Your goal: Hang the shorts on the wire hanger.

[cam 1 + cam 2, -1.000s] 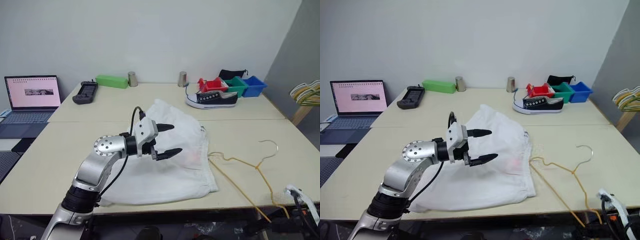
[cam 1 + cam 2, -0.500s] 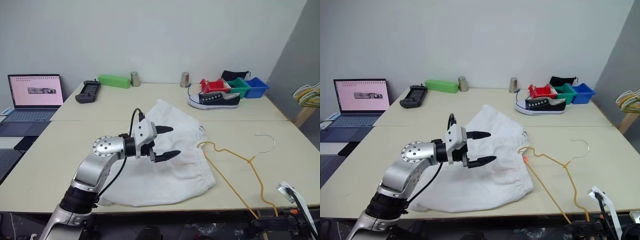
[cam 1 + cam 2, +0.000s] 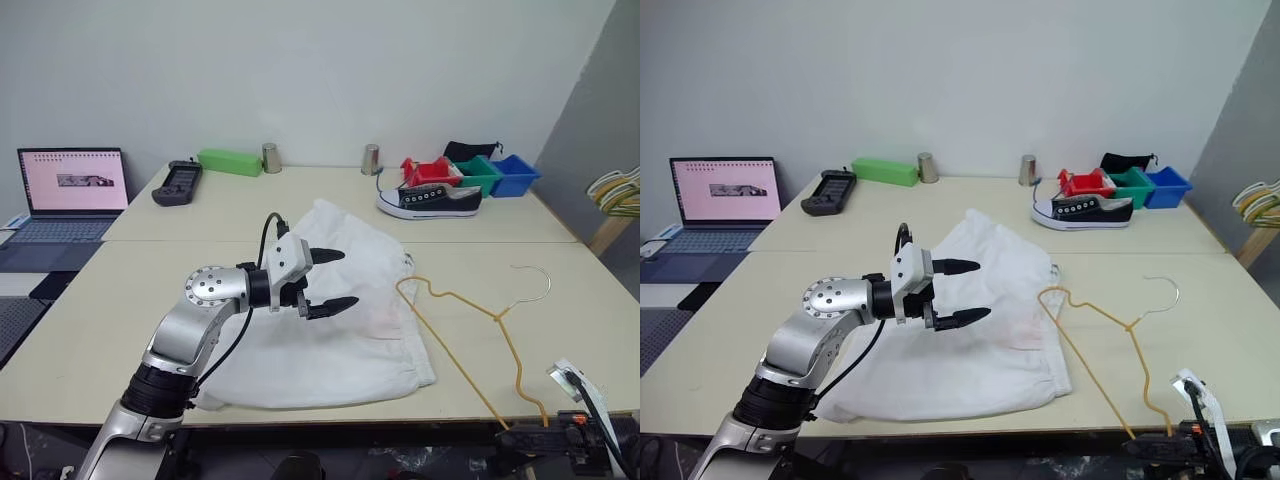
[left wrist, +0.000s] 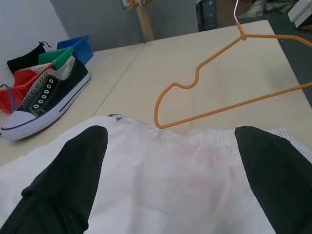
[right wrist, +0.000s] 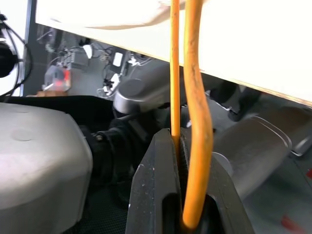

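One thin bent wire hanger (image 3: pixel 470 320) beside soft crumpled shorts (image 3: pixel 340 310).

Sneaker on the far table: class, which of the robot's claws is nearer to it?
Left. The open left claw hovers over the shorts, with the sneaker beyond them. The right claw, shut on the wire hanger, sits at the table's near edge, farther away.

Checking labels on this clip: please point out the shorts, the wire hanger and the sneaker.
shorts (image 3: pixel 345 345): left eye view, middle of the fabric.
wire hanger (image 3: pixel 455 296): left eye view, upper sloping wire.
sneaker (image 3: pixel 430 199): left eye view, black side.
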Action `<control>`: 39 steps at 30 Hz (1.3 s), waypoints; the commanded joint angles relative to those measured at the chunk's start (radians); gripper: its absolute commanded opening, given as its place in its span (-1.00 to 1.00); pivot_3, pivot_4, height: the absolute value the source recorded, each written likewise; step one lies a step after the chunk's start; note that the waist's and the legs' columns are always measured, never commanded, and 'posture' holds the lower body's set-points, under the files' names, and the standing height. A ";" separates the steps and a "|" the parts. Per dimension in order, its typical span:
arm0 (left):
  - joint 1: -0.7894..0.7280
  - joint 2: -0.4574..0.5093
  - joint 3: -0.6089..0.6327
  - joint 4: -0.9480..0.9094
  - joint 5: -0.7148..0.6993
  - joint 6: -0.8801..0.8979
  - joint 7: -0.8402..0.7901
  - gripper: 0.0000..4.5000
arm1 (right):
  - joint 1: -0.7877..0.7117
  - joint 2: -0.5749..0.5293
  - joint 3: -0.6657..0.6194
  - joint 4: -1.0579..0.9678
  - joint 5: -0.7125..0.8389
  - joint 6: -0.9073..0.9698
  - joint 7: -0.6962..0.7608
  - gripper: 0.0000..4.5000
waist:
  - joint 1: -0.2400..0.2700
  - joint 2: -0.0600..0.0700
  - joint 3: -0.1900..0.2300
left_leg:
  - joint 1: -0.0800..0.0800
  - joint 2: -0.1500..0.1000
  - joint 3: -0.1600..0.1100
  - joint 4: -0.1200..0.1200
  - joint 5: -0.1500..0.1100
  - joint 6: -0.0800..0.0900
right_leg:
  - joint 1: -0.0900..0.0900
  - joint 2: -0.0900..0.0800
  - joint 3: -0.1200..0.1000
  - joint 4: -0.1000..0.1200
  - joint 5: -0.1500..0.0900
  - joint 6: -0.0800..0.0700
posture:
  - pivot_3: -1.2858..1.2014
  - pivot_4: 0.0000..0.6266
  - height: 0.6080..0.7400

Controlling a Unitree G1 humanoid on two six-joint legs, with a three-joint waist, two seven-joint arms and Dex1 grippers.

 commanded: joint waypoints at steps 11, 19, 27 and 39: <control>0.003 0.014 0.006 -0.022 0.014 -0.032 -0.008 0.97 | 0.220 -0.082 -0.034 -0.061 0.030 -0.080 0.095 -1.00 | -0.004 0.001 0.001 | 0.000 0.000 -0.001 -0.001 0.000 0.000 | 0.000 0.000 -0.001 0.000 -0.002 0.000 | 0.26 -1.00 1.00; 0.000 0.023 0.013 -0.016 0.016 -0.040 -0.006 0.97 | 0.146 -0.036 -0.030 -0.107 0.130 -0.010 0.033 -1.00 | -0.001 0.000 0.003 | 0.000 0.000 -0.002 -0.001 0.000 0.000 | 0.001 0.000 -0.002 0.000 -0.002 0.000 | 0.27 -1.00 1.00; -0.001 0.021 0.007 -0.021 0.021 -0.047 -0.002 0.97 | 0.061 0.026 0.041 -0.062 0.147 0.056 -0.070 -1.00 | 0.001 -0.001 0.005 | 0.000 0.000 -0.002 -0.001 0.000 0.000 | 0.001 0.000 -0.002 -0.001 -0.003 0.000 | 0.28 -1.00 1.00; 0.000 0.039 0.013 -0.022 0.025 -0.058 -0.004 0.97 | -0.099 0.114 0.064 0.069 0.268 0.275 -0.201 -1.00 | 0.004 0.001 0.006 | 0.000 0.000 -0.003 -0.002 0.000 0.000 | 0.001 0.000 -0.003 -0.001 -0.003 -0.001 | 0.30 -1.00 1.00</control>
